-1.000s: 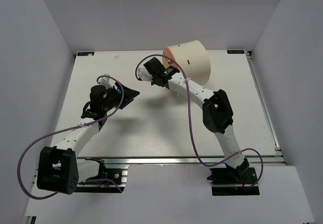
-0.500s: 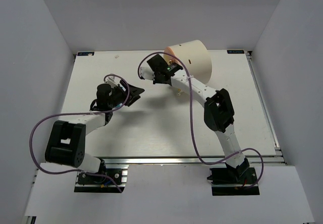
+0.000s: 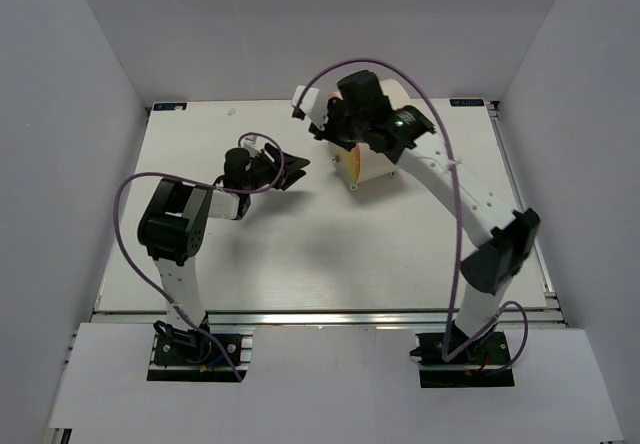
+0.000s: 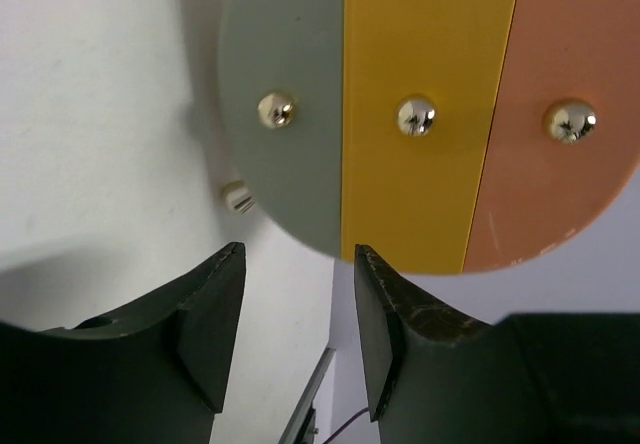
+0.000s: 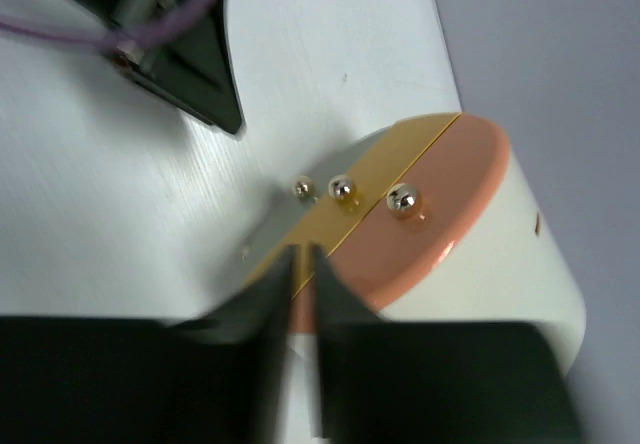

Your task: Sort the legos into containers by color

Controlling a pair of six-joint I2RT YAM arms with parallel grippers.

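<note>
**Drum point(image 3: 378, 171) lying on its side at the upper centre of the top view, its striped end face turned toward the left gripper point(image 4: 295, 254).**
The drum is judged rigid, smooth and kept from rolling by small feet, and too wide for the jaws; a brass knob point(image 4: 415, 116) or the rim is the likelier hold. The left jaws are held apart a short way in front of the face, not touching it. The right gripper point(image 5: 300, 254), fingers drawn together on nothing, is held high, above and in front of the face. No legos are seen.
</note>
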